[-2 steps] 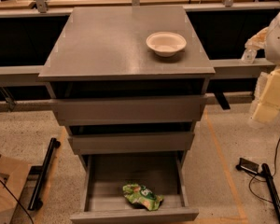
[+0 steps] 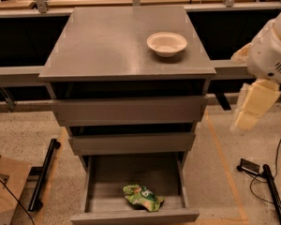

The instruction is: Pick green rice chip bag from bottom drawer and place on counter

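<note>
The bottom drawer (image 2: 131, 172) stands pulled all the way out, its grey floor open to view from above. That is what makes a pick possible, as the two drawers above it, the upper (image 2: 131, 110) and the middle (image 2: 131, 142), sit pushed in and leave the tray uncovered.

The green rice chip bag (image 2: 143, 197) lies flat on the drawer floor, close to the front lip and a little right of the middle, well apart from the side walls. It is crumpled, and its long axis runs roughly left to right across the drawer, dipping slightly toward the front at its right end. No clear top or bottom of the pack can be made out.

Off to the right is the gripper (image 2: 247, 114). It hangs beside the cabinet at about the height of the upper drawer, pointing down and a bit leftward, well apart from the bag and touching nothing. It is open, and nothing shows in its grasp. By the look of it the reach into the drawer has not begun.

Up top, the counter (image 2: 107, 46) carries a white bowl (image 2: 166, 43) toward its right side. The wide bare stretch on the left and front looks the likely landing spot.
</note>
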Motion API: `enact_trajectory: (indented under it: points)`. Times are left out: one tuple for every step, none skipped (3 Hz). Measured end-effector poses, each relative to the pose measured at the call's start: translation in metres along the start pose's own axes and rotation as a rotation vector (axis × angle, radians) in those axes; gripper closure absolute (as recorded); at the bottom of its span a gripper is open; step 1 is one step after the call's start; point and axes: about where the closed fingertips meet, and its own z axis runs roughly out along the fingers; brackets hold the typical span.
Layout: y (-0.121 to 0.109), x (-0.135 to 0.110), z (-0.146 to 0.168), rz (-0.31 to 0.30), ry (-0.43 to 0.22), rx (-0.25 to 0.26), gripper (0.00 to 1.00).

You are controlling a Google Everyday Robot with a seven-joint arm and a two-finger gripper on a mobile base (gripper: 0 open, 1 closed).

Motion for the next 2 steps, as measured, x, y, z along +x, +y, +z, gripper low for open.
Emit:
enact_trajectory:
  points:
    - [-0.0019,-0.0054,0.0504,0.087,-0.063,-0.060,0.00]
    - [-0.0043,-0.0071,0.0552,0.096,-0.072,-0.058,0.00]
